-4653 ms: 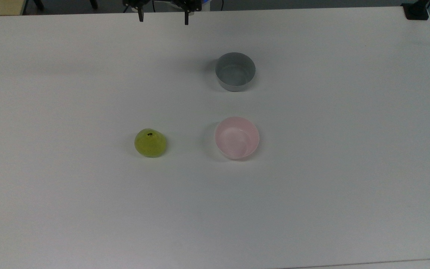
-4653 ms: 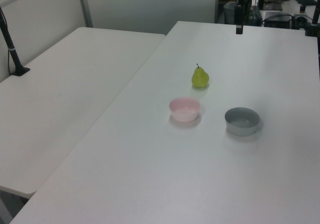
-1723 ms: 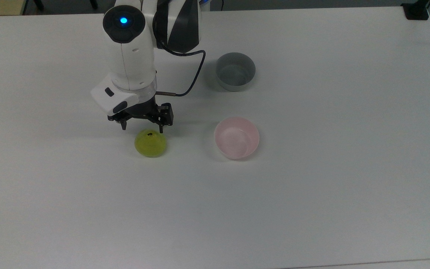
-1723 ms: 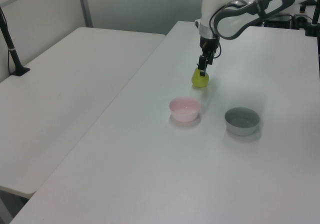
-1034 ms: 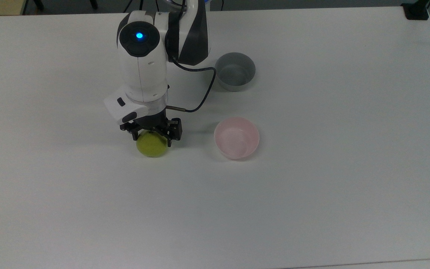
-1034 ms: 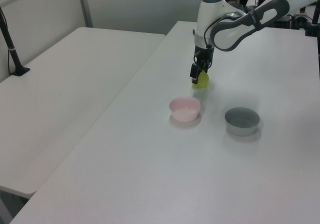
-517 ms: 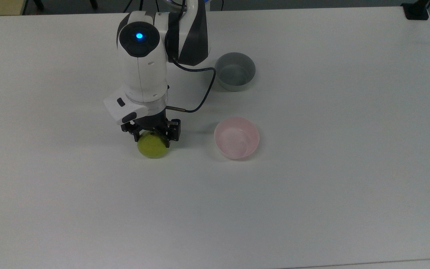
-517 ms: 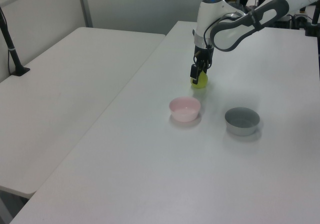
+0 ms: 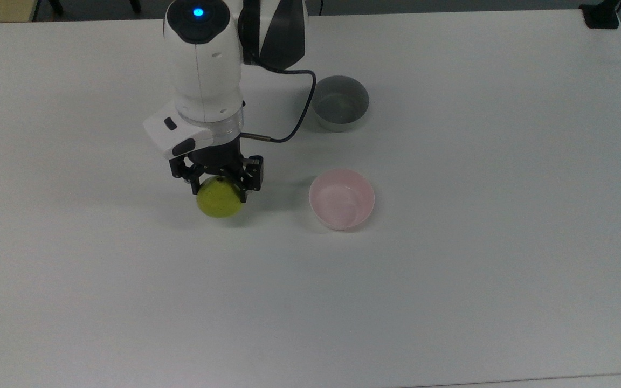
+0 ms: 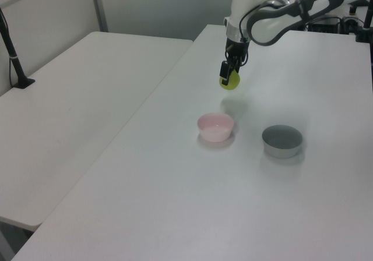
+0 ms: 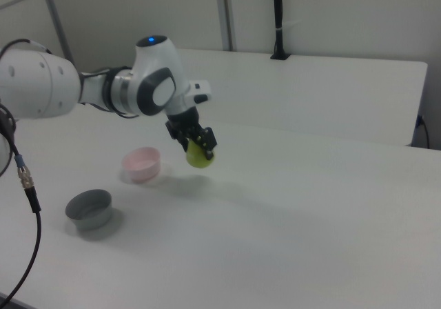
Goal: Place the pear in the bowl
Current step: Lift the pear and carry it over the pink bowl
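The black two-finger gripper [image 9: 218, 182] is clamped on the small yellow-green speckled pear [image 9: 219, 197], and the fruit hangs in the air, clear of the white table [image 9: 450, 269], with its shadow visible below it in the left view. The landmark here is the small glossy pale pink bowl [image 9: 342, 199]: the pear sits to its left in the top view, well apart from it and higher, and the bowl is empty. Beyond the pink bowl, toward the arm's base, stands the grey straight-sided bowl [image 9: 340, 102], also empty. Now the risks. The fingers seem to pinch only the upper part of a rounded, smooth fruit, so a quick sideways carry could let it rotate or slip free short of the pink bowl. Releasing from too high might bounce it out or tip that light bowl. And drifting toward the grey bowl would land it in the wrong dish.
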